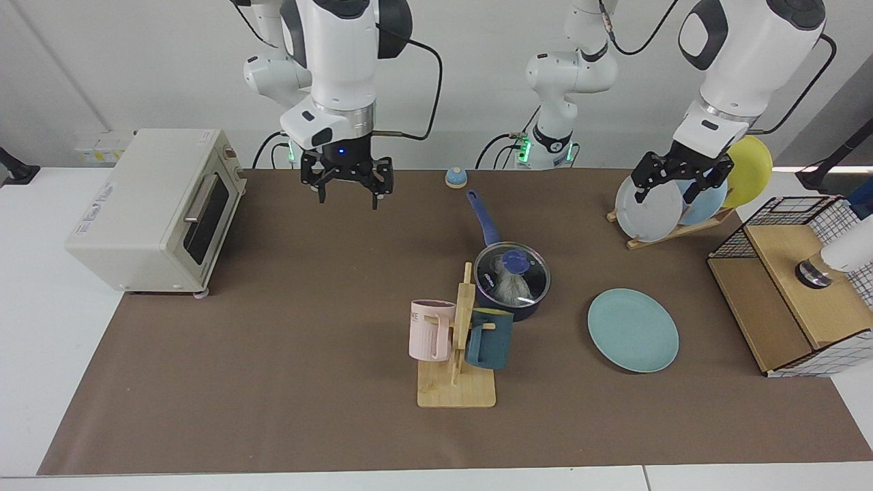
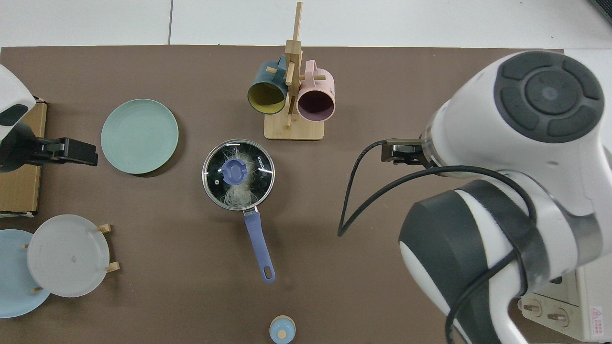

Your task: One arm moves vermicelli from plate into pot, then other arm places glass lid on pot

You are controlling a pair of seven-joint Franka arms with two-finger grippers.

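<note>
Small dark navy saucepan [image 1: 520,312] near the middle of the facing view, long blue handle angled toward the upper left. Capped by the round clear glass lid [image 1: 525,271] with metal rim and blue knob, seated level and all round the rim, so probably no further seating needed. Inside, under the glass, the bunch of thin white vermicelli [image 1: 508,290], also plain in the top view [image 2: 236,193]. Round light teal plate [image 1: 633,330] bare, just right of the pot, not touching.

Right gripper [image 1: 347,202] high in the upper left, near the cream toaster oven [image 1: 150,211], fingers spread wide and holding nothing; well apart from the lid, which reads as release and clearance. Left gripper [image 1: 663,198] waiting at the upper right in front of the grey-white plate [image 1: 648,211] on its wooden rack, fingers wide, empty.

Both steps look done.

Brown mat [image 1: 273,341] over a white surface. Wooden mug stand [image 1: 455,389] with a pink and a dark teal mug just in front of the pot. Wire basket with wooden box [image 1: 784,300] at the right edge. Plain white wall behind.
</note>
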